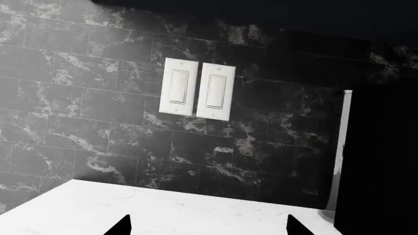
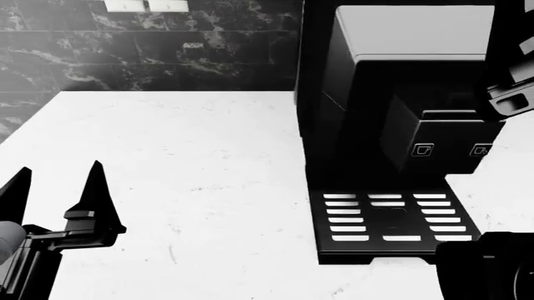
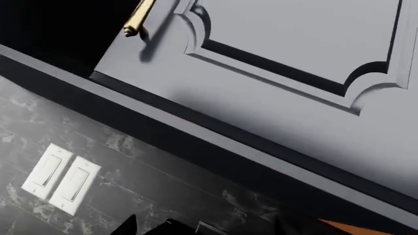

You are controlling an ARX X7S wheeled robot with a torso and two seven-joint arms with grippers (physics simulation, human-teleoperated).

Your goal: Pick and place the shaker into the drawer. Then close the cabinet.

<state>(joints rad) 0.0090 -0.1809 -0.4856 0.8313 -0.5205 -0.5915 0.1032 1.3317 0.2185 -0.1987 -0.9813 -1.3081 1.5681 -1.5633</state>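
- One left gripper (image 2: 57,187) is seen at the lower left of the head view, held over the white marble countertop (image 2: 192,162); its two dark pointed fingers (image 2: 96,187) are spread apart with nothing between them.
- In the left wrist view only the two fingertips (image 1: 121,226) are shown, well apart, above the countertop's far edge.
- The right gripper (image 2: 511,94) is only partly seen at the right edge of the head view, raised in front of the coffee machine; whether its jaws are parted or closed cannot be told.
- One black coffee machine (image 2: 401,119) is placed on the countertop at the right, with two cup-icon buttons (image 2: 423,150) on its front and one slotted drip tray (image 2: 388,219) at its base.
- Two white rocker switches (image 1: 196,89) are mounted side by side on the dark marbled tile wall (image 1: 78,98).
- One grey panelled upper door (image 3: 294,73) with one brass bar handle (image 3: 138,18) is shown in the right wrist view, above the same pair of switches.
- The shaker, the drawer and the navy cabinet are not shown in any of the three views.
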